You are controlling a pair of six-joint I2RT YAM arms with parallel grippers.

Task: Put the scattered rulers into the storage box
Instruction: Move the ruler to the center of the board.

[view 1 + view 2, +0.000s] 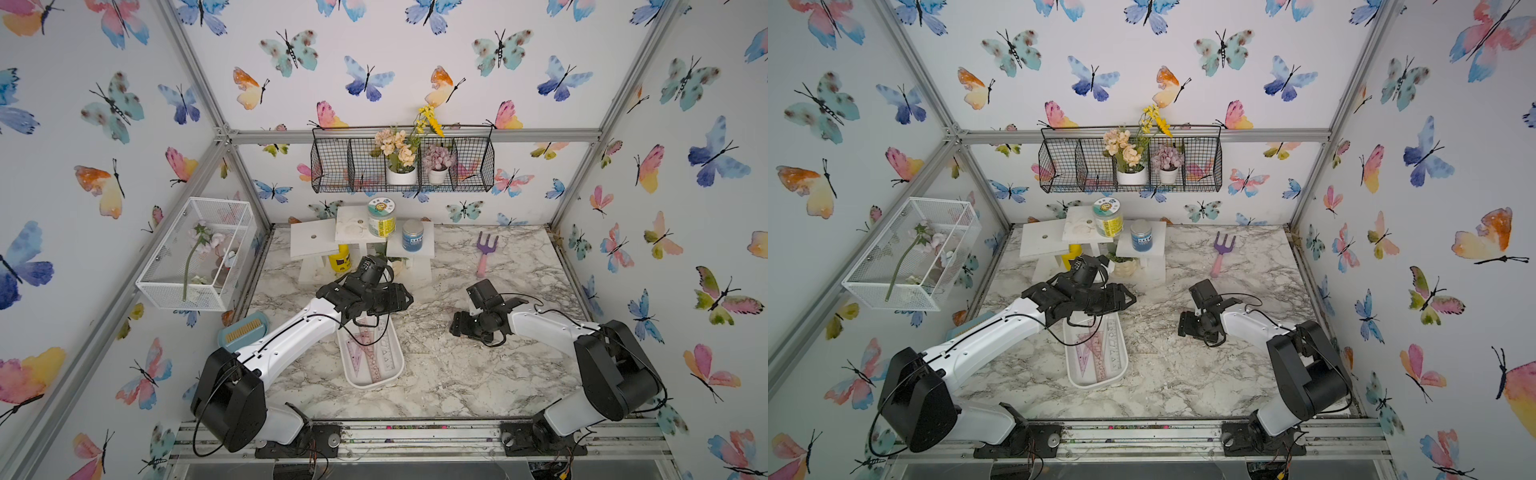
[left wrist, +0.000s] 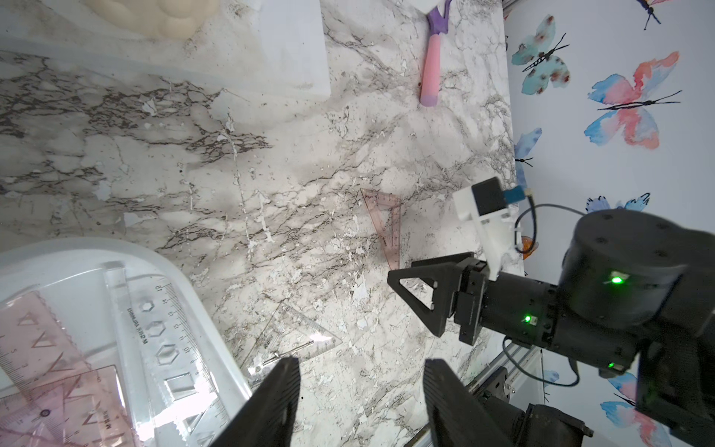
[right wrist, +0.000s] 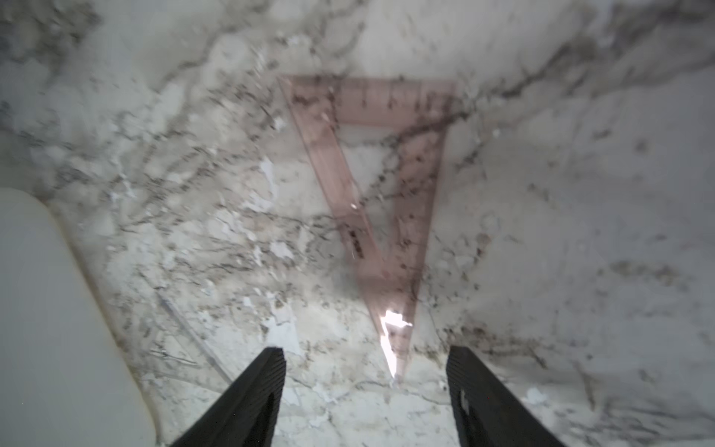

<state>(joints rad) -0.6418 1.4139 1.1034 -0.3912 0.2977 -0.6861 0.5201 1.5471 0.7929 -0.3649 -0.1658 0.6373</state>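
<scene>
**Left gripper** [image 2: 361, 363]: the fingers stand partly apart. The gap is bare and nothing is gripped.

**Box** [image 1: 358, 383]: a shallow white tray with rounded corners and a raised rim, flat on the table [image 1: 457, 386]. It lies just beside one left finger, on that finger's outer side. In both top views the left wrist covers its far end.

**Rulers** [image 1: 370, 351]: they lie flat inside the box, stacked and crossing.
- The clear strip [image 2: 166, 340] carries black scale marks and hexagon and square stencil holes.
- The pink pieces [image 2: 42, 360] are transparent, with printed scales and triangular cut-outs, and lie partly under the strip.

**Clear set square** [image 2: 298, 333]: flat on the table outside the box, between the box's rim and the left fingertips, just ahead of the nearer finger. It is almost colourless with a fine scale along one edge, and is faint against the marble.

**Pink set square** [image 3: 383, 185]: flat on the table, well ahead of the left fingers and directly before the right ones.
- It is a tinted, see-through hollow triangle with scale marks on its short side.
- Its narrow tip, under glare, points into the gap between the right fingers and touches neither.

**Right gripper** [image 3: 367, 350]: the fingers are spread wide and hold nothing.
</scene>
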